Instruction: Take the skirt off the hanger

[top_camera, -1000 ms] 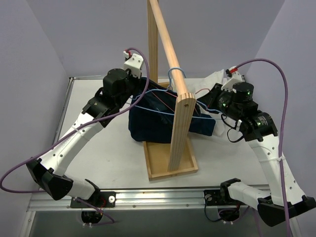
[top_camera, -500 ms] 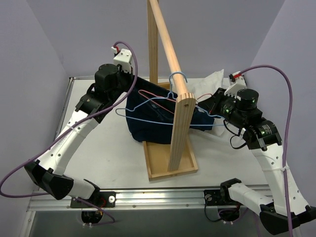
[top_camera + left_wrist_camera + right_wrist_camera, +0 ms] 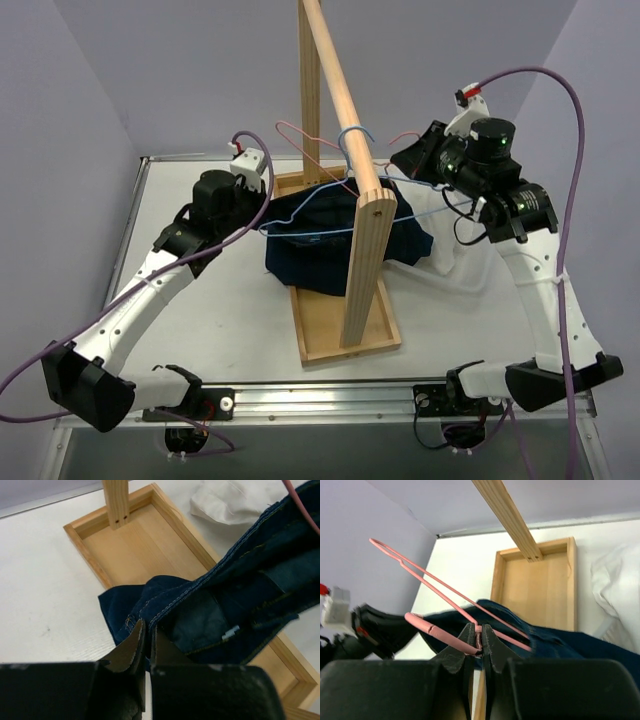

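Observation:
The dark blue denim skirt [image 3: 325, 250] is slumped over the wooden tray at the foot of the rack. My left gripper [image 3: 268, 212] is at its upper left corner, shut on the skirt's stitched edge [image 3: 165, 612]. My right gripper [image 3: 398, 157] is raised to the right of the rail, shut on the neck of a pink wire hanger [image 3: 445, 595]. In the right wrist view that hanger slants up and left above the skirt [image 3: 545, 640]. I cannot tell whether its lower wire still touches the cloth.
A blue wire hanger [image 3: 352, 135] hooks over the slanted wooden rail [image 3: 340, 90], its wire crossing the skirt. The rack's front post [image 3: 365, 270] stands in the shallow wooden tray [image 3: 320, 335]. A white cloth [image 3: 460, 270] lies crumpled to the right. Lilac walls close in.
My right gripper rose and moved back, carrying the pink hanger up beside the rail. My left gripper dropped lower with the skirt's edge, and the skirt sank toward the tray.

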You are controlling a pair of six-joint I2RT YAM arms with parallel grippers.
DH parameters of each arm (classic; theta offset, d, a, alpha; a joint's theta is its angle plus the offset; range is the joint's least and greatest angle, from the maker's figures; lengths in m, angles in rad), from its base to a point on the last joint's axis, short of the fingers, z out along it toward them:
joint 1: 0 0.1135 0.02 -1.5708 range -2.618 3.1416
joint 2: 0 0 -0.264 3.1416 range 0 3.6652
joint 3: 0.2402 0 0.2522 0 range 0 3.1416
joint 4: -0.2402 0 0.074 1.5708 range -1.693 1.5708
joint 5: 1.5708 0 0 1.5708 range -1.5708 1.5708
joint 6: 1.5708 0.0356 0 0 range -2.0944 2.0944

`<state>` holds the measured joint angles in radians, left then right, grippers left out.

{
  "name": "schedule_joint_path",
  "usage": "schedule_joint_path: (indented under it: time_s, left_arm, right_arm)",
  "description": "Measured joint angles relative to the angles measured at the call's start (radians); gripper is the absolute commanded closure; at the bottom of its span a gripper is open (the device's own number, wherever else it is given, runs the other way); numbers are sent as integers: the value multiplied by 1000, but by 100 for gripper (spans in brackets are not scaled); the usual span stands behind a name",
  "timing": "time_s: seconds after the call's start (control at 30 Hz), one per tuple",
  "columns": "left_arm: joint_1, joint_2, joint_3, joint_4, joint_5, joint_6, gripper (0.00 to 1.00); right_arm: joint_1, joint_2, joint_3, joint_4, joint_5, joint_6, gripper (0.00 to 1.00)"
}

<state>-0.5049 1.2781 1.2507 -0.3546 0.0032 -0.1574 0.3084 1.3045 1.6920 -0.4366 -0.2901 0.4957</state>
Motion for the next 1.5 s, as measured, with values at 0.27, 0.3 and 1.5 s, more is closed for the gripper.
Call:
schedule_joint_path:
  time_s: [0.27, 0.3, 1.5]
  left_arm:
    - [1, -116, -174, 111, 123, -26, 95]
    - [1, -118, -184, 121, 134, -27, 83]
    - [226, -51, 180, -32, 1021, 162, 1]
  right_arm:
    - [-8, 180, 269, 14, -76, 23, 100]
    - [-9, 199, 298, 10, -80, 23, 100]
    - [-151, 68, -58, -156, -433, -317, 100]
